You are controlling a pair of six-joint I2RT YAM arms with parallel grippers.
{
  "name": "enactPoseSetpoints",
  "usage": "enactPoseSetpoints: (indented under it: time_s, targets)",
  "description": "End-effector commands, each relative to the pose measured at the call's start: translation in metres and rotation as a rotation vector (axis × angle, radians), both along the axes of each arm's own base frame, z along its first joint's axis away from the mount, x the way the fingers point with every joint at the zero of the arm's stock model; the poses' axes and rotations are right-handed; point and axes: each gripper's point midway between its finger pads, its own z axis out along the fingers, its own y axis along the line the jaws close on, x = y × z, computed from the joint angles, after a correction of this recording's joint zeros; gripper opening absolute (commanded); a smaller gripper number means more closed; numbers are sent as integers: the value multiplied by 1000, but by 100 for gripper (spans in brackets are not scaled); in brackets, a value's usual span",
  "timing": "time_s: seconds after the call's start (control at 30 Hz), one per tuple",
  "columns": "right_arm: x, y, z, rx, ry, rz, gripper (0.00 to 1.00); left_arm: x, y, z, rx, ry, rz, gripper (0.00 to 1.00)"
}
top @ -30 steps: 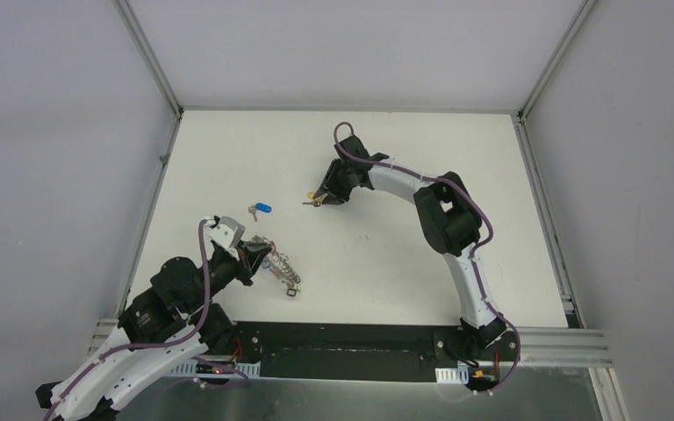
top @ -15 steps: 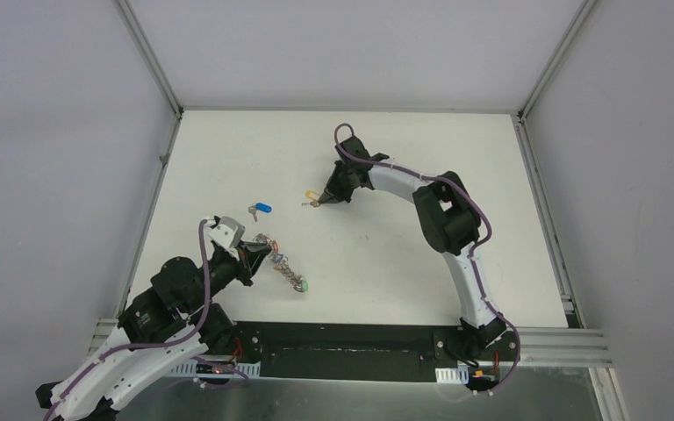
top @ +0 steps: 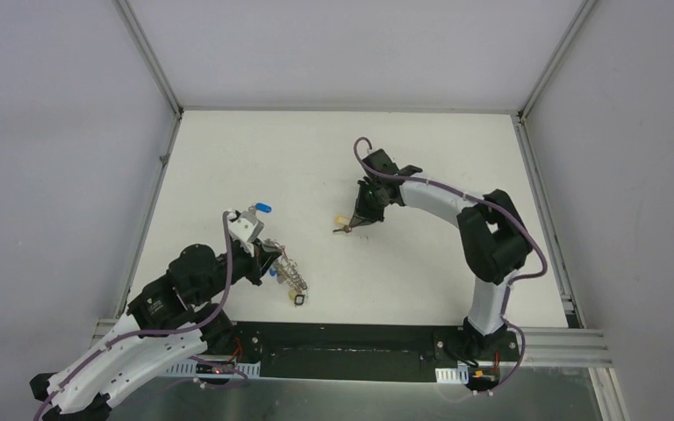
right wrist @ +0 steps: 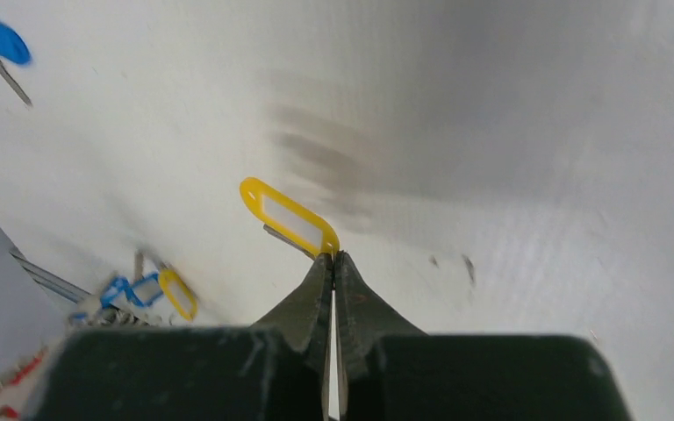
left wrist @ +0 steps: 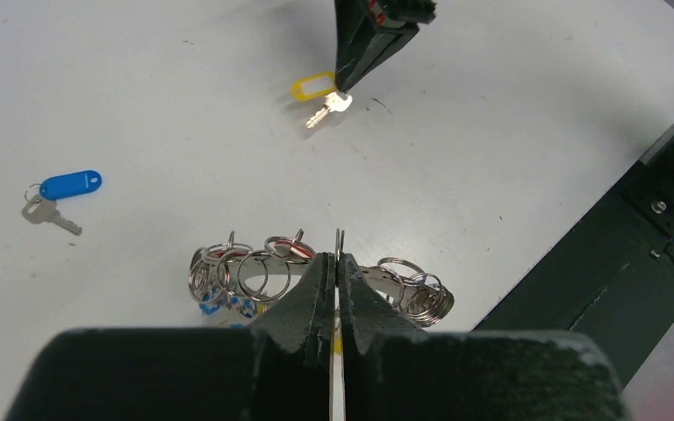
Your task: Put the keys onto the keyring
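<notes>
The left gripper [left wrist: 337, 261] is at the near-left of the table [top: 421, 158]. Its fingers are pressed together w/ a thin bit of the keyring [left wrist: 259, 272] pinched between the tips. The keyring fans out left & right of the tips as a bunch of small silver rings, some w/ blue and red bits. In the top view it trails from the gripper toward the near edge.

The right gripper [right wrist: 333, 259] is mid-table, tips closed on the yellow-tag key [right wrist: 288, 215], right at the end of the tag where the metal part joins. In the left wrist view the silver blade sticks out just beside the tips. Can't tell for sure whether this key rests on the table or hangs just off it.

The blue-tag key [left wrist: 70, 184] lies loose on the table, just past the left gripper on its far side. It is well apart from the yellow one & touches neither gripper.
</notes>
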Motion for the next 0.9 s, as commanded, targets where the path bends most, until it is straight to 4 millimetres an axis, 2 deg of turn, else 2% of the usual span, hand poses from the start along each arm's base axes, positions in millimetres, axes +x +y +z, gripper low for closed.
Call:
enactPoseSetpoints:
  time_s: [0.0, 0.17, 0.23, 0.37, 0.47, 0.57, 0.7, 0.87]
  targets:
    - [-39, -51, 20, -126, -40, 116, 0, -3, -24, 37, -67, -36, -97, 0]
    - [-97, -110, 11, -278, 37, 192, 0, -3, -57, 40, -26, -33, -234, 0]
    - [-116, -131, 15, -327, 57, 212, 0, -2, -72, 41, -13, -29, -292, 0]
    - [-132, -158, 23, -403, 39, 242, 0, -3, -101, 35, 2, 7, -405, 0]
    - [-132, -162, 21, -428, 43, 277, 0, 4, -113, 31, -1, 8, -421, 0]
    - [-134, -158, 9, -428, 96, 323, 0, 8, -118, 36, -32, -23, -420, 0]
    - [-138, -147, -7, -391, 163, 377, 5, 9, -117, 40, -55, -35, -406, 0]
    - [-134, -135, -7, -342, 155, 395, 15, 5, -110, 43, -80, -36, -388, 0]
